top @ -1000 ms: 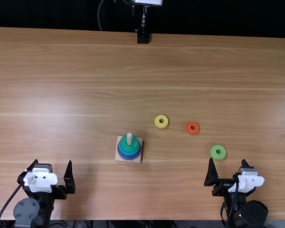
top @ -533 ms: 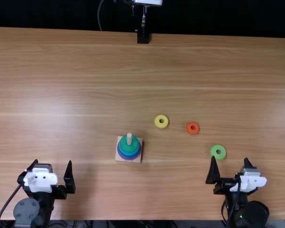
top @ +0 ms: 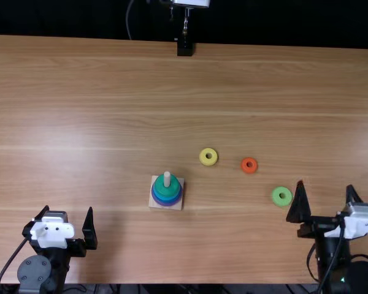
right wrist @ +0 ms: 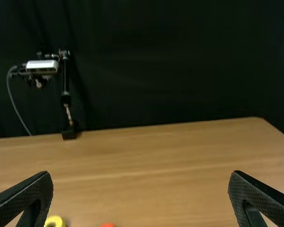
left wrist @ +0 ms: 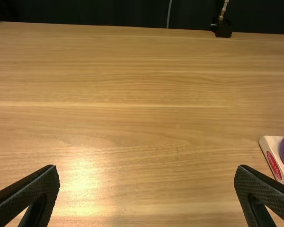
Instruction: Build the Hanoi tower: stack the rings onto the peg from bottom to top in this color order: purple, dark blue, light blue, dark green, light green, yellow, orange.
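- And here's the light green ring (top: 282, 202), next up by my reckoning, just left of the right gripper (top: 324, 185), whose fingers stand apart with nothing between!
- Best play: straddle that ring, grip it level, lift above the peg (top: 167, 178), centre the hole, then release; a tilted ring could snag.
- Three rings sit on the peg, well left of that gripper; yellow (top: 202, 158) and orange (top: 243, 168) lie forward-left.
- Left gripper (top: 69, 208): fingers spread, empty.
- Beyond both, wooden table (top: 110, 110), black stand (top: 184, 46), dark curtain (right wrist: 170, 61)!
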Tool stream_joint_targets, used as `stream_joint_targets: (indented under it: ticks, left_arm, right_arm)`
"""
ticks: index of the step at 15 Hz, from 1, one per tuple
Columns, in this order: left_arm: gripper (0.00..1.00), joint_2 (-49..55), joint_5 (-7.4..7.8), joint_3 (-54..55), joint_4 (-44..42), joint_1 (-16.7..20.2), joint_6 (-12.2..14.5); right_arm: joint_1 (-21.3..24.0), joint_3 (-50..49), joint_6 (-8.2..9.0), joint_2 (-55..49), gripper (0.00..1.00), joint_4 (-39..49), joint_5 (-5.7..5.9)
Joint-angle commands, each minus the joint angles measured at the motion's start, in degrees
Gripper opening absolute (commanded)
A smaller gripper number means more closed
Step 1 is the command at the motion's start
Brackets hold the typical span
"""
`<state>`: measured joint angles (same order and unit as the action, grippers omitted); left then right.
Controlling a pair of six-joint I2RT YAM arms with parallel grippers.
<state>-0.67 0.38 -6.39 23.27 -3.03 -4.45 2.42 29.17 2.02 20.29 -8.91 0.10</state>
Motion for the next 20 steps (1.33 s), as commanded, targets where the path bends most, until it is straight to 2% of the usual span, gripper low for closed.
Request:
stream_joint_targets:
  ticks: [1,3,6,8,10,11,13,14,15,16,17,18,19,20]
  left_arm:
    - [1.0,0.67,-0.07,6.39,4.58,-0.31,0.76]
    - [1.0,0.67,-0.07,6.39,4.58,-0.31,0.76]
    - [1.0,0.67,-0.07,6.39,4.58,-0.31,0.76]
    - [1.0,0.67,-0.07,6.39,4.58,-0.22,0.76]
    - [1.0,0.67,-0.07,6.39,4.58,-0.31,0.76]
    - [1.0,0.67,-0.07,6.39,4.58,-0.31,0.76]
    - [1.0,0.67,-0.07,6.39,4.58,-0.31,0.76]
    - [1.0,0.67,-0.07,6.39,4.58,-0.31,0.76]
    - [1.0,0.67,-0.07,6.39,4.68,-0.31,0.76]
    - [1.0,0.67,-0.07,6.39,4.58,-0.31,0.76]
    - [1.0,0.67,-0.07,6.39,4.58,-0.31,0.76]
    - [1.0,0.67,-0.07,6.39,4.58,-0.31,0.76]
    - [1.0,0.67,-0.07,6.39,4.58,-0.31,0.76]
    - [1.0,0.67,-0.07,6.39,4.58,-0.31,0.76]
  right_arm:
    - [0.49,4.58,0.09,4.58,1.0,-0.01,0.32]
    - [0.4,8.71,-0.02,9.68,1.0,-0.54,0.53]
    - [0.66,14.6,0.19,18.47,1.0,-2.86,0.11]
    - [1.28,19.44,1.46,24.62,1.0,-10.35,0.01]
    - [1.36,22.6,4.83,30.51,1.0,-15.52,0.11]
    - [1.1,23.48,4.62,32.35,1.0,-19.21,0.53]
    - [1.1,24.97,4.83,36.22,1.0,-28.49,-0.2]
    - [1.1,26.82,4.52,38.07,1.0,-33.98,-2.21]
    - [1.1,28.49,3.88,39.82,1.0,-39.25,-6.22]
    - [1.19,28.93,1.46,41.67,1.0,-42.41,-10.12]
    - [1.19,29.19,-2.97,43.6,1.0,-43.47,-12.23]
    - [1.19,29.02,-6.77,45.45,1.0,-43.47,-12.23]
    - [1.28,28.66,-8.88,47.21,1.0,-42.73,-11.81]
    - [1.45,28.84,-9.4,49.32,1.0,-42.52,-10.22]
